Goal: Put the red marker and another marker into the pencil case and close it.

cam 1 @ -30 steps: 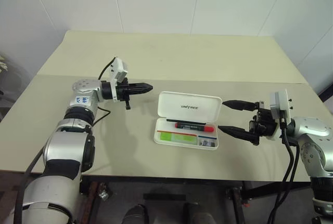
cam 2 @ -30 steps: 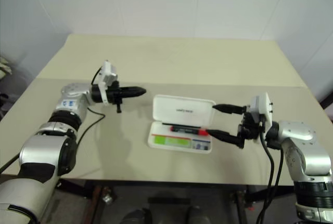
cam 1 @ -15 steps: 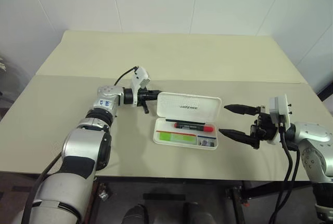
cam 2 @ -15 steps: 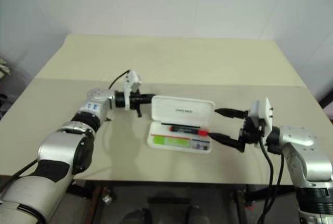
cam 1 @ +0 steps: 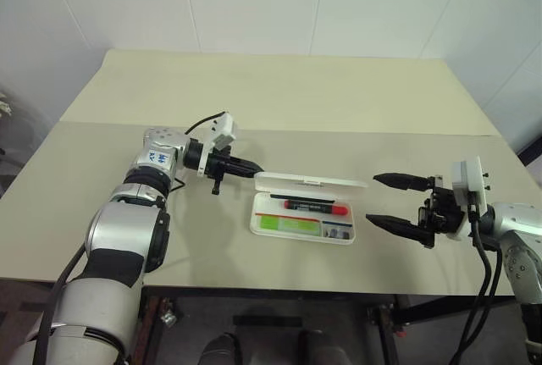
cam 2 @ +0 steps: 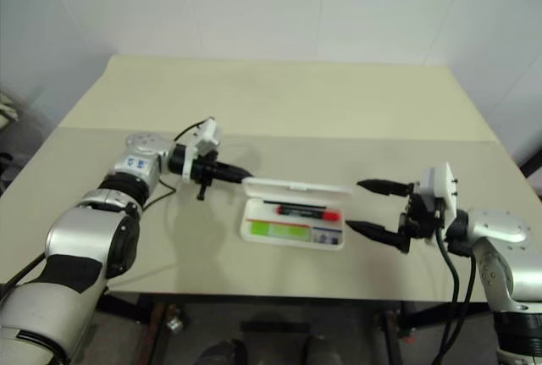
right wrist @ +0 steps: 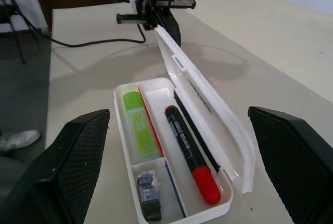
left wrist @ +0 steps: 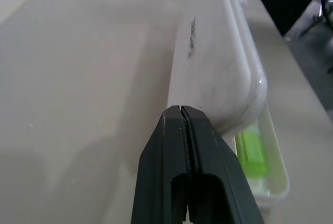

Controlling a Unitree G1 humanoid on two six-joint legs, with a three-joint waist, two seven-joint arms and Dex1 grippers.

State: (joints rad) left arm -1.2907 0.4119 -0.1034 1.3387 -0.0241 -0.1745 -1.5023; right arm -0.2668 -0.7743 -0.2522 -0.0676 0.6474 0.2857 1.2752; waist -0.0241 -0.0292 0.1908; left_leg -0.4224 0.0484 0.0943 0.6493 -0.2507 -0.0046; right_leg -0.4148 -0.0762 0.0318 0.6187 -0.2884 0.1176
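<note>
The white pencil case (cam 1: pixel 262 226) lies at the table's middle, its lid (cam 1: pixel 311 183) tilted about halfway down over the base. Inside lie the red marker (cam 1: pixel 318 206), black with a red cap, and the light-green marker (cam 1: pixel 290 223) in the front compartment. My left gripper (cam 1: pixel 254 172) is shut, and its tip rests against the back of the lid (left wrist: pixel 218 63) at its left end. My right gripper (cam 1: pixel 394 202) stands open to the right of the case, apart from it. The right wrist view looks into the case at the red marker (right wrist: pixel 190 148) and green marker (right wrist: pixel 139 125).
A small dark item (cam 1: pixel 337 231) sits in the case's right front compartment. The table's front edge (cam 1: pixel 279 284) runs close below the case. A second table surface (cam 1: pixel 279 85) adjoins at the back. A black cable (cam 1: pixel 199 124) loops over my left wrist.
The lid stood upright and now leans down over the base. My shut left gripper came in from the left, reached the lid's back and dropped lower against it.
</note>
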